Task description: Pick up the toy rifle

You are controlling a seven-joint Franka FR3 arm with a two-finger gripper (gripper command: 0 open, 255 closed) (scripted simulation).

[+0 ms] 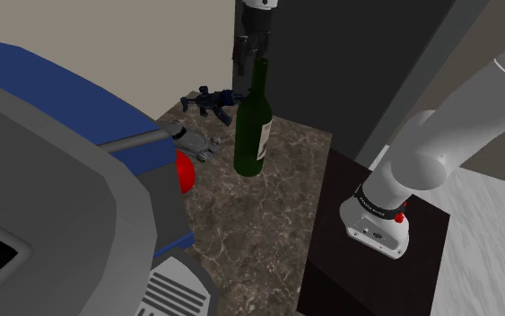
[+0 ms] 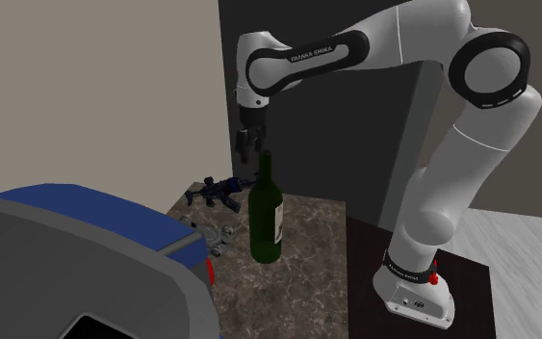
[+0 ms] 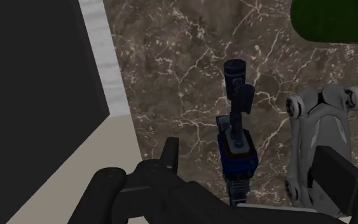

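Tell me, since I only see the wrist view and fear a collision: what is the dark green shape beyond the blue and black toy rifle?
Observer: A tall dark green bottle, standing upright on the brown marbled countertop.
Operator: How high is the gripper?
Observer: The black two-finger gripper hangs roughly level with the bottle's top, well above the toy rifle.
Operator: Anything else close?
Observer: A bulky blue and grey object crowds the countertop at the shoulder view's left.
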